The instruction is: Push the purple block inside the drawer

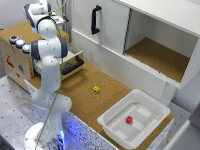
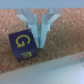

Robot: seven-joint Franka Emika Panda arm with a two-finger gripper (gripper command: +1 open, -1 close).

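In the wrist view the end effector (image 2: 39,31) hung low over a cork surface with its two pale fingers (image 2: 35,27) pressed together, no gap between their tips and nothing held. The purple block (image 2: 22,46), a dark cube with a yellow letter G on its upper face, lay on that cork just beside the fingertips, its corner at or nearly at their tips; whether they actually touched could not be told from the blurred picture. A pale band ran along the cork on the far side of the block from the fingers, and I could not tell for certain whether it was a drawer wall.

In the exterior view the end effector itself was hidden behind the white arm (image 1: 48,50), which bent down over the small plywood cabinet (image 1: 15,62) at the exterior view's left. The drawer (image 1: 75,62) stood pulled out from that cabinet, its black bar handle (image 1: 73,66) facing the cork tabletop (image 1: 85,102). The purple block could not be seen from there.

Three round buttons (image 1: 19,42) sat on the cabinet top. A small yellow block (image 1: 96,89) lay on the tabletop, well apart from the drawer. Nearer the exterior view's right stood a white tub (image 1: 112,122) with a small red block (image 1: 129,120) inside. Behind ran a big white cupboard (image 1: 112,30) with a black vertical handle (image 1: 95,19).
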